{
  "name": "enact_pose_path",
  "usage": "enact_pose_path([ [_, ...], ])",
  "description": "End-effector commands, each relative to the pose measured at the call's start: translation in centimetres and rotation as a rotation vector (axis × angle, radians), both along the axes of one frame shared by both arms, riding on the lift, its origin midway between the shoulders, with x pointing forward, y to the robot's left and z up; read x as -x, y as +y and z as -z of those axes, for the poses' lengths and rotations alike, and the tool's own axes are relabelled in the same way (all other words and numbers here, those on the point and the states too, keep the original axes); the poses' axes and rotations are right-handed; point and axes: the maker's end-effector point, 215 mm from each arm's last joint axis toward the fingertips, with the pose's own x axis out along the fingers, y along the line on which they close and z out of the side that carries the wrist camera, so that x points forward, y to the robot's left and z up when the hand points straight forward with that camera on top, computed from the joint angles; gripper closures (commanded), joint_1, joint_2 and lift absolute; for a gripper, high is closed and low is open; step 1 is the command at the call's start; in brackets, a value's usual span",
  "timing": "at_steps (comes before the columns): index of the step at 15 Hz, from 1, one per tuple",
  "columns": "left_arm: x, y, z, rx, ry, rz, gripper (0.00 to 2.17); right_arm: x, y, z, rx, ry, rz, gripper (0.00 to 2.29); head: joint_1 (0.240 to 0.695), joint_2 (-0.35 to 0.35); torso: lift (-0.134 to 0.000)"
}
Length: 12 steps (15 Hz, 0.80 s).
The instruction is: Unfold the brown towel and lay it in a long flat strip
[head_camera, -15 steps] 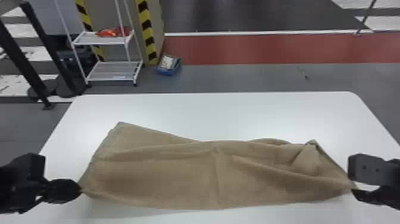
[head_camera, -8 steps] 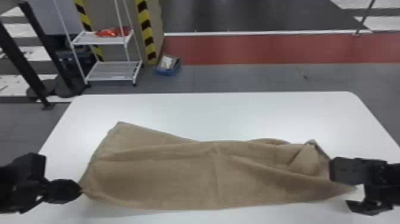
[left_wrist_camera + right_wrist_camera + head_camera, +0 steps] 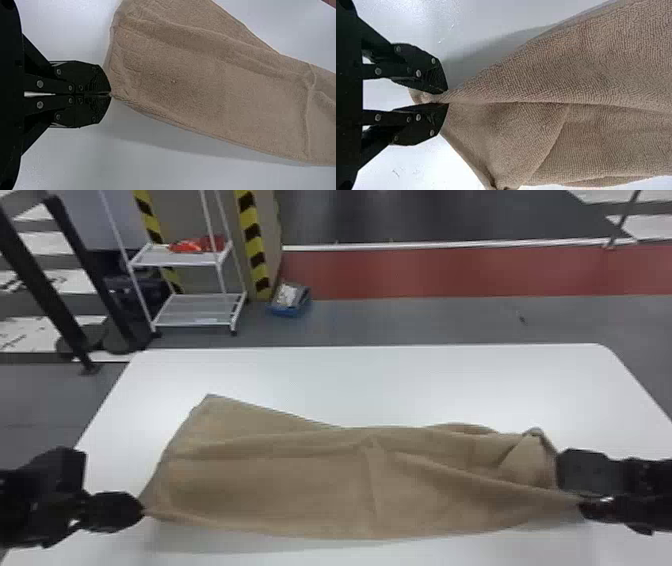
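left claw (image 3: 110,94) pinches towel (image 3: 178,87) at its tips, right claw (image 3: 447,97) clamps bunched edge (image 3: 462,95); hard pull could slip left claw's thin bite, leave flap (image 3: 506,138) beside right claw folded

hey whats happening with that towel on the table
A two-armed robot has the brown towel by its near edge on a white table. Its left gripper is shut on the near left corner, and its right gripper pinches the other end. The towel is spread sideways between them but not flat: folds and creases run across it, and the right end is bunched.
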Motion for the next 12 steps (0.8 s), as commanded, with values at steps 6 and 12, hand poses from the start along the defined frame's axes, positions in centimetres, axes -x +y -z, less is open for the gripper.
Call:
enact_pose_path([
  [6, -0.4, 0.1, -2.3, 0.042, -0.057, -0.007, 1.17, -1.3, -1.7, -9.7, -0.325, -0.205, 0.177, 2.25, 0.695, 0.077, -0.116],
  [12, -3.3, -1.3, -9.2, 0.185, -0.242, -0.026, 1.17, -5.3, 0.1, -14.7, -0.652, -0.247, 0.393, 2.25, 0.695, 0.046, -0.116],
])
